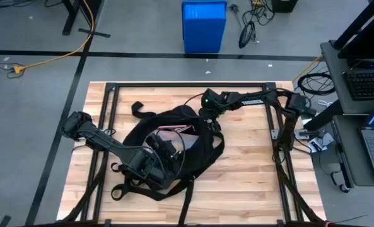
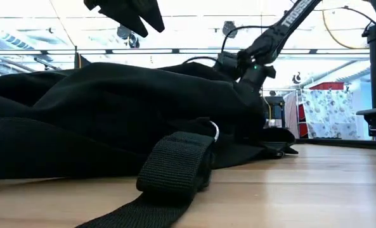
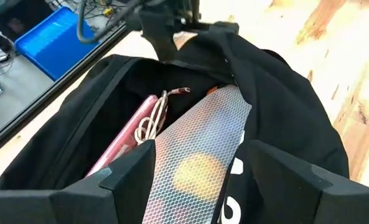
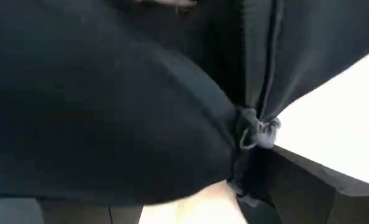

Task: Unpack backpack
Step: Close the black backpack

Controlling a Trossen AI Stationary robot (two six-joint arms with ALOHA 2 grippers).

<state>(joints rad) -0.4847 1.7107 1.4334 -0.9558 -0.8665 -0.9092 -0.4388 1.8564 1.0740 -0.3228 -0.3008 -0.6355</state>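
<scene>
The backpack (image 1: 174, 148) lies open mid-surface. I see my left gripper (image 3: 190, 180) hovering over its mouth, jaws apart and empty. My right gripper (image 1: 207, 113) sits at the bag's far rim, jaws apart around the fabric. Inside lie a pink flat item (image 3: 125, 140), a coiled cable (image 3: 156, 115) and a honeycomb-patterned sheet (image 3: 196, 149). A strap (image 2: 168, 171) crosses the wooden surface (image 1: 250, 170); a blue bin (image 1: 204, 25) stands on the floor beyond.

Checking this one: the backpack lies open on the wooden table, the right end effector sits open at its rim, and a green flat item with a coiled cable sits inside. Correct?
Not quite. The flat item inside the backpack is pink, not green; the left wrist view shows it with the cable on it. The rest holds: the backpack lies open on the table, and the right end effector sits open at its rim.
</scene>
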